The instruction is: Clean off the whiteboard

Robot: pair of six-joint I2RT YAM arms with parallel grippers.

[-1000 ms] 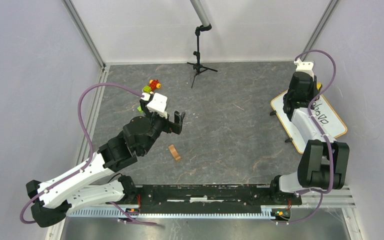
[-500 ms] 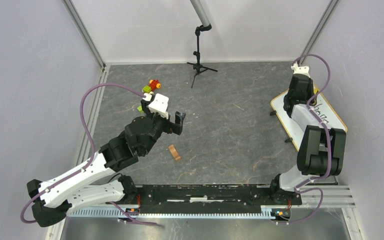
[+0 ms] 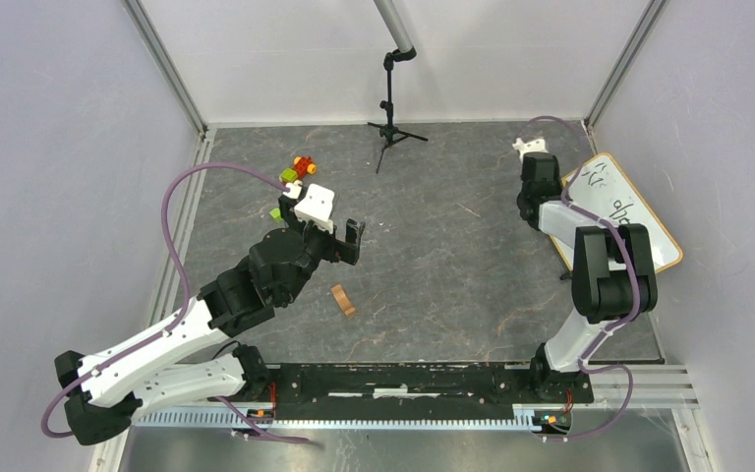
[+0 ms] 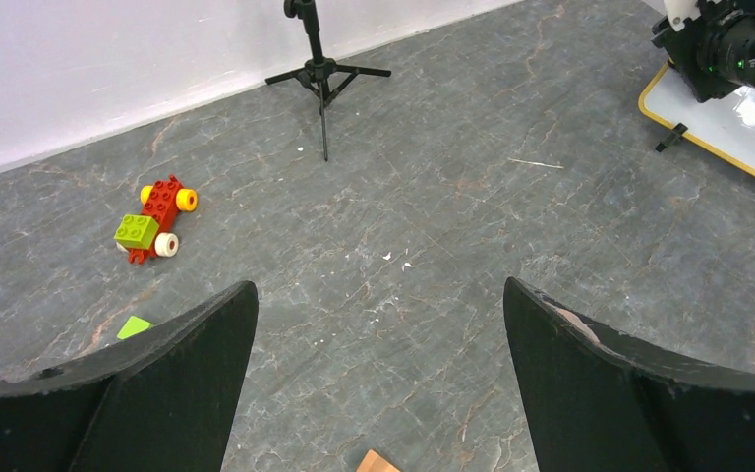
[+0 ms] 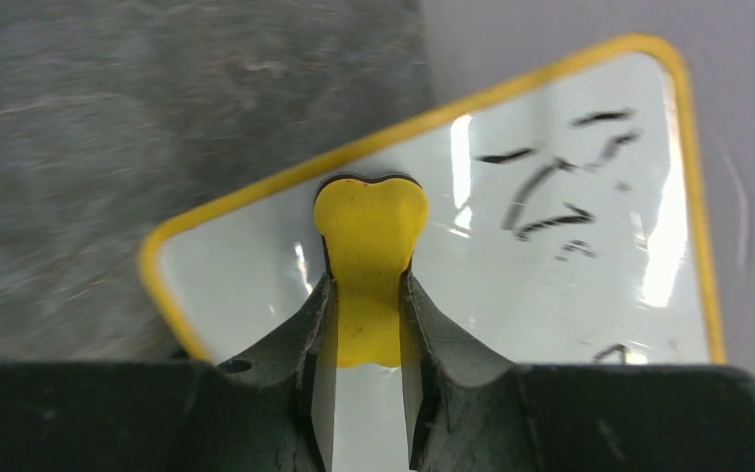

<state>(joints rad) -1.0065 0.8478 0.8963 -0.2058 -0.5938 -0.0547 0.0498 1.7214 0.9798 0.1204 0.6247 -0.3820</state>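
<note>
Gripping a yellow piece [image 5: 369, 221], most likely the eraser, the right gripper [image 5: 367, 295] has its jaws closed narrow on the piece's stem, and the rounded head sticks out ahead of the fingertips. The whiteboard [image 3: 617, 192] lies at the far right of the tabletop, close to the side wall. Its long axis runs on a diagonal from the far side toward the near right.

In the right wrist view the yellow head sits over the board just inside the frame, near a rounded corner. Whether it presses on the surface or hovers just above cannot be told. The dark handwriting [image 5: 551, 197] lies ahead of the jaws and off to their right, with another stroke low at the right edge of that view. White board showing no strokes separates the yellow head from these marks.

The coming move turns on that offset. My judgement is that the wipe must travel forward and rightward across the board's width, toward the wall side, to reach the strokes. The top view shows more writing further down the board, partly hidden by the forearm, so the job looks well short of done.

The left gripper [image 4: 376, 295] hangs over the middle-left of the tabletop with its jaws spread wide and nothing between them. It is well apart from the board, which shows only at the far right edge of its view. The right arm is plainly the nearer one.
</note>
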